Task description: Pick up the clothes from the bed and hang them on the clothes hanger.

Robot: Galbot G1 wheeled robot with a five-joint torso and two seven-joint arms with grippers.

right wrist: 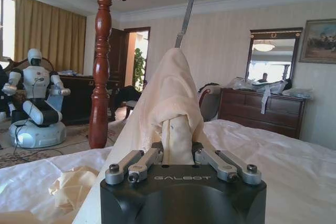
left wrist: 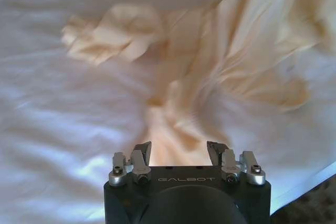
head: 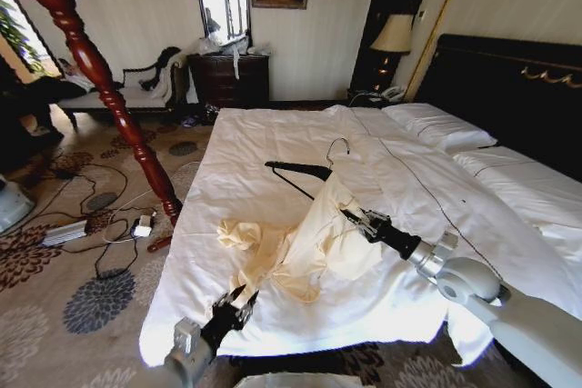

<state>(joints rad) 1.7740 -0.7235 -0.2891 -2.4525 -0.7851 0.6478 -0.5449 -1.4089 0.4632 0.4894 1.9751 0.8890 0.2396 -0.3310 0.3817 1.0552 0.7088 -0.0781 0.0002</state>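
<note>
Right tool (head: 355, 217) is clamped on the clothes (head: 314, 243) at the spot where the cream-yellow fabric drapes over the clothes hanger (head: 300, 170), holding both raised above the bed (head: 273, 134); in the right wrist view its fingers (right wrist: 142, 161) close on a fold of the clothes (right wrist: 168, 98), and the silver hook of the clothes hanger (right wrist: 186, 9) rises straight up out of the peak of the fabric. Seen from the head camera, the hanger's long axis runs from the tool up and to the left toward the far side of the bed, one black end bare, the hook curling up near the middle. From the hanger the garment falls toward the near edge of the bed, one sleeve bunched out to the left on the white duvet. Left tool (head: 232, 306) sits low at the near bed edge with its jaws apart, just short of the garment's lower hem; its wrist view shows the clothes (left wrist: 210, 77) lying crumpled ahead of the open left tool (left wrist: 178, 153). To the left a red-brown coat stand (head: 100, 79) stands beside the bed.
</note>
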